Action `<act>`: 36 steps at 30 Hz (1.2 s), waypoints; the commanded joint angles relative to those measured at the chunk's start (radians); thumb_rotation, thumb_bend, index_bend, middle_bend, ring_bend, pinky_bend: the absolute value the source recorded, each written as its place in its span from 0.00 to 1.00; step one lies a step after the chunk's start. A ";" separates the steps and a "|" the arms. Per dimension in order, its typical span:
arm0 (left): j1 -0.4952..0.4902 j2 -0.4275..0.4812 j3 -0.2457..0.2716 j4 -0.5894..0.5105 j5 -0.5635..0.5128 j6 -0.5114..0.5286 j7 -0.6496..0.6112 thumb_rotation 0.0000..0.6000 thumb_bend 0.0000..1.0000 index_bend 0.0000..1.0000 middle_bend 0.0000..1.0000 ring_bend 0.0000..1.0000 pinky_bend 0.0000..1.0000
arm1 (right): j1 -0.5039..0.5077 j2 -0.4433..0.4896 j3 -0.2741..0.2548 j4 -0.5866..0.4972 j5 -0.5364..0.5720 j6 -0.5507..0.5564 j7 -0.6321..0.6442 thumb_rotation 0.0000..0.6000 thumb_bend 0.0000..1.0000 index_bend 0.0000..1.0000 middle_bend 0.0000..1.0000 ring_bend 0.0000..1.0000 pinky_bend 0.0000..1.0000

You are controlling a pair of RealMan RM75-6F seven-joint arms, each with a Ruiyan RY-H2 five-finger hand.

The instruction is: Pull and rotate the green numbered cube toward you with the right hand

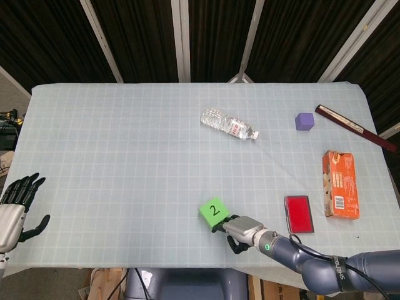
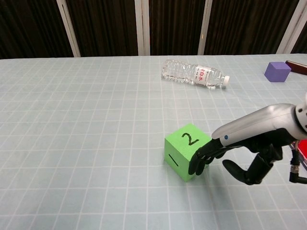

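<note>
Fingertips (image 2: 197, 163) of the right hand (image 1: 240, 229) press against the right-facing side of the green numbered cube (image 1: 213, 212), low on its near corner; the fingers are curled and close together against that face rather than wrapped round it, and the thumb hangs apart below, touching nothing. The cube sits on the gridded tabletop (image 1: 125, 156) close to the near edge, a little right of centre, turned so one corner points toward the robot. Its top shows a handwritten 2, and its near-left face carries a single stroke. Left of the cube, well apart and off the near-left corner of the tabletop, the left hand (image 1: 14, 209) is raised with its fingers spread and holds nothing. Right of the cube, a flat red case (image 1: 297, 214) lies on the tabletop, and beyond that, further right, an orange box (image 1: 339, 184) lies flat near the right edge. Behind the cube, toward the far edge and slightly right, a clear plastic water bottle (image 1: 229, 124) lies on its side with its cap end pointing right. Far behind and to the right of the cube stands a small purple cube (image 1: 304, 121), and just past it a long dark red bar (image 1: 354, 127) lies slanted along the far right corner.
</note>
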 commanded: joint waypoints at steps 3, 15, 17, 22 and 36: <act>-0.001 0.000 0.000 0.000 0.001 -0.001 -0.001 1.00 0.44 0.08 0.00 0.00 0.04 | 0.005 -0.013 0.044 0.030 -0.013 -0.060 0.088 1.00 0.90 0.17 0.16 0.09 0.00; -0.002 0.005 -0.002 0.002 -0.003 -0.003 -0.015 1.00 0.44 0.08 0.00 0.00 0.04 | 0.002 -0.081 0.081 0.112 -0.046 -0.097 0.215 1.00 0.90 0.17 0.16 0.09 0.00; -0.002 0.006 -0.002 0.002 -0.003 -0.003 -0.016 1.00 0.44 0.08 0.00 0.00 0.04 | -0.004 -0.084 0.100 0.128 -0.056 -0.131 0.251 1.00 0.90 0.17 0.16 0.09 0.00; -0.001 0.007 -0.002 0.001 -0.002 -0.001 -0.019 1.00 0.44 0.08 0.00 0.00 0.04 | -0.027 -0.097 0.145 0.149 -0.085 -0.187 0.322 1.00 0.90 0.17 0.16 0.10 0.00; -0.002 0.009 -0.003 0.004 -0.004 -0.002 -0.028 1.00 0.44 0.08 0.00 0.00 0.04 | -0.112 -0.186 0.256 0.233 -0.184 -0.223 0.470 1.00 0.90 0.17 0.16 0.10 0.00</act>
